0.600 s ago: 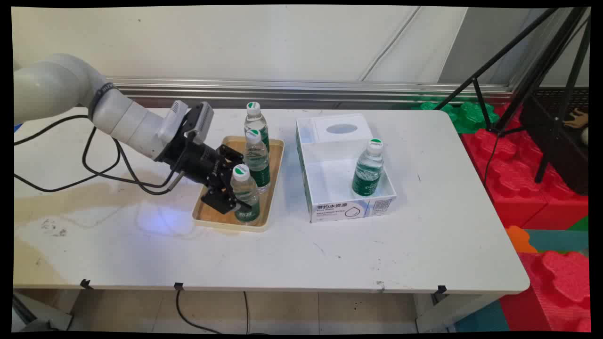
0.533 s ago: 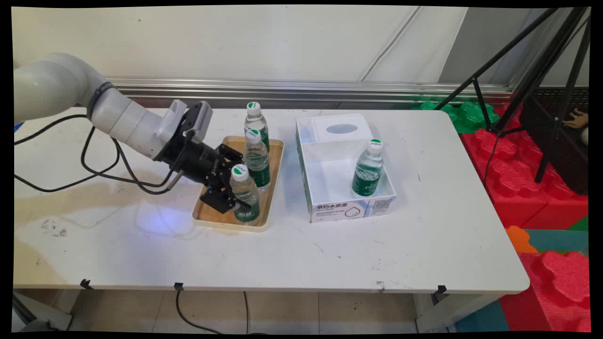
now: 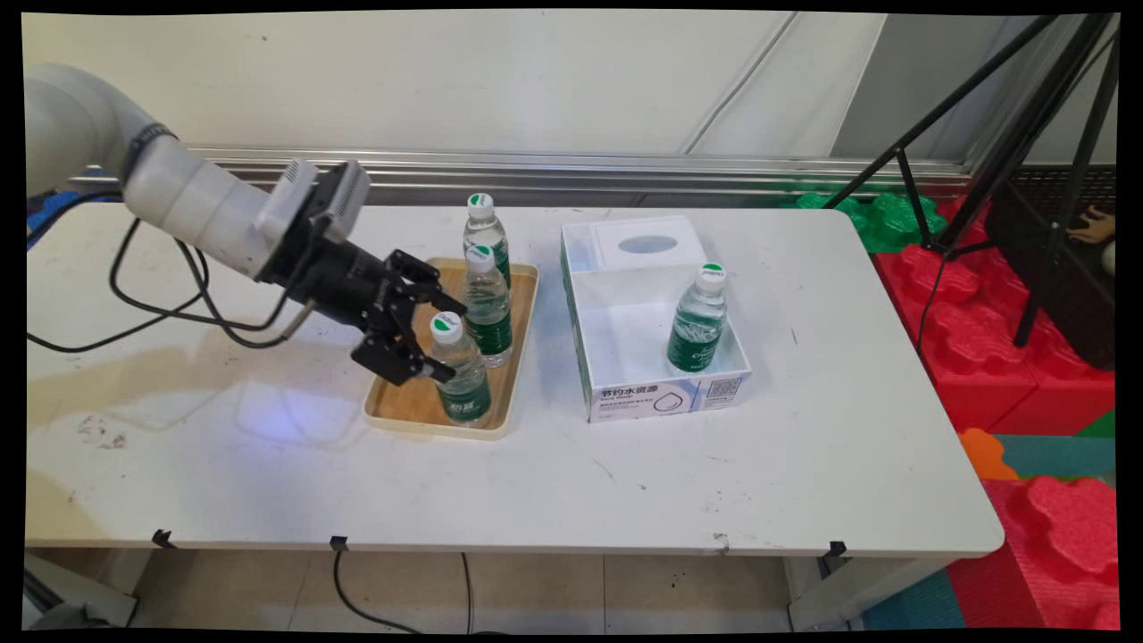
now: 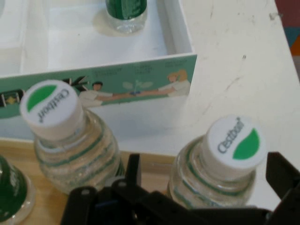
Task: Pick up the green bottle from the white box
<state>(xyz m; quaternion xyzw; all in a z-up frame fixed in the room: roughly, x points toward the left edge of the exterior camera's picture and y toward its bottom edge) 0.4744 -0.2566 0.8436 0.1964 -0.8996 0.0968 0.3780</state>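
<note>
Gripper open at the neck — nearest bottle [image 3: 460, 371] between the fingers [image 3: 435, 369], upright on tray [image 3: 521, 344].

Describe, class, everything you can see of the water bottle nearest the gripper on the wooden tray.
The near bottle is small, of clear ribbed plastic, with a white cap marked green and a green label low on its body. It stands upright, its base at the near end of the wooden tray. The black gripper brackets its neck, a finger on either side. They do not grip it. A second bottle stands close behind.
</note>
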